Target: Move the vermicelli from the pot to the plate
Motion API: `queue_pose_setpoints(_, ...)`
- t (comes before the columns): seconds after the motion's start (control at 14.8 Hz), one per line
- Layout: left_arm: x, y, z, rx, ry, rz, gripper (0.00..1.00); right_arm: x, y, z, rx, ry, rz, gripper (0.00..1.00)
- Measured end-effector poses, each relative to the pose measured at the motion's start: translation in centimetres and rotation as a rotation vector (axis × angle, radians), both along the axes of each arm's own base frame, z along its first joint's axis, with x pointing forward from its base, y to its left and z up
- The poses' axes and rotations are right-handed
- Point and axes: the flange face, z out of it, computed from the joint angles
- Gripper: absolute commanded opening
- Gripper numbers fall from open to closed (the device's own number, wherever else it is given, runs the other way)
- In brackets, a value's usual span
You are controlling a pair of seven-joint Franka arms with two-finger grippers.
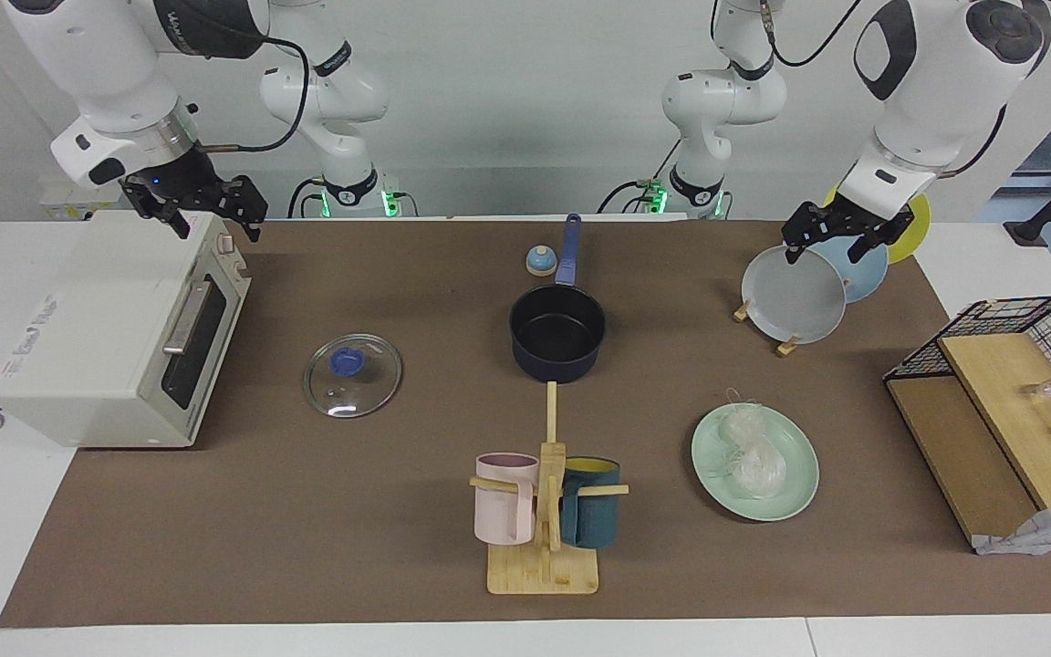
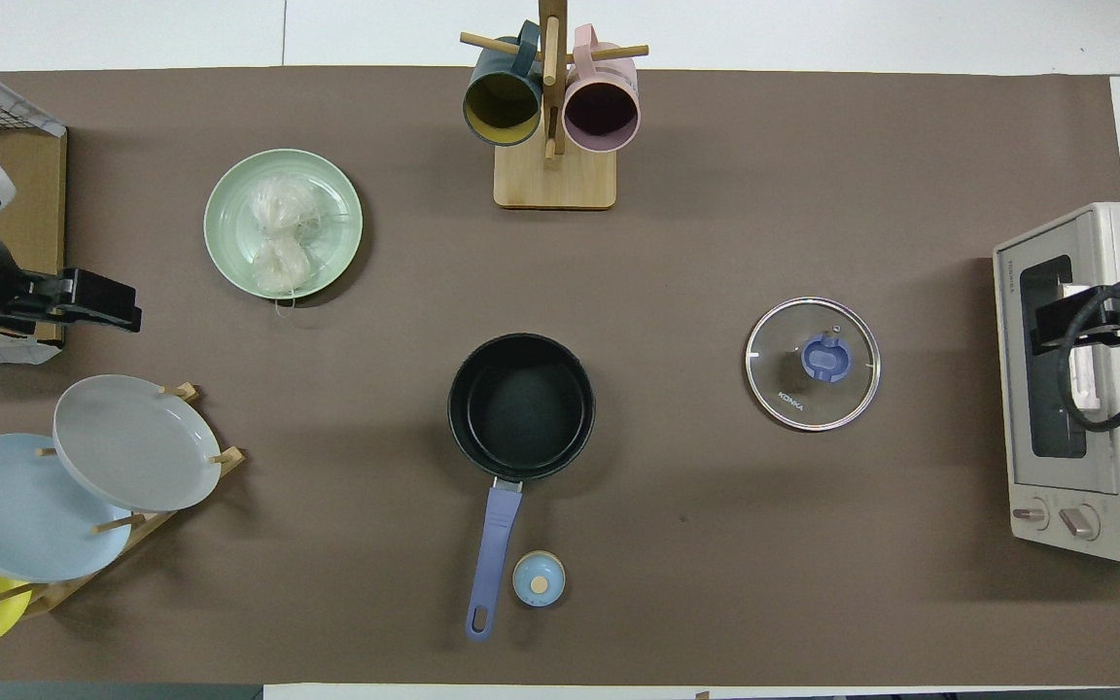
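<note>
The vermicelli [image 1: 754, 456] lies as a whitish bundle on the mint green plate [image 1: 792, 488], toward the left arm's end of the table; both also show in the overhead view, the vermicelli [image 2: 280, 238] on the plate [image 2: 338, 206]. The dark navy pot [image 1: 557, 333] stands mid-table with a bare black inside [image 2: 521, 406], its blue handle pointing toward the robots. My left gripper [image 1: 825, 248] is open and empty, raised over the plate rack's end of the mat [image 2: 127, 309], well apart from the plate. My right gripper [image 1: 218, 228] is open and waits over the toaster oven [image 2: 1046, 329].
A glass lid [image 1: 352, 376] lies between pot and toaster oven [image 1: 115, 328]. A mug tree [image 1: 544, 511] stands farther out than the pot. A rack with grey, light blue and yellow plates [image 1: 795, 297], a wire basket with wooden boards [image 1: 1000, 365], and a small blue knob [image 1: 541, 262] by the pot handle.
</note>
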Motion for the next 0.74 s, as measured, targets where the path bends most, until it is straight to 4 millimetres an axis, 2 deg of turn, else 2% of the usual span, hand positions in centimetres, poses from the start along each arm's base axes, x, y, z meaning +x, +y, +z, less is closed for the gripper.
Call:
queue_pose_setpoints(0.4, -0.3, 0.0, 2.5, 0.0, -0.024, 0.029, 1.0, 0.0, 0.0, 0.0, 0.0, 0.0, 0.0, 1.0)
queue_pose_setpoints(0.74, -0.1, 0.3, 2.5, 0.0, -0.023, 0.036, 1.0, 0.0, 0.0, 0.0, 0.0, 0.0, 0.0, 1.0)
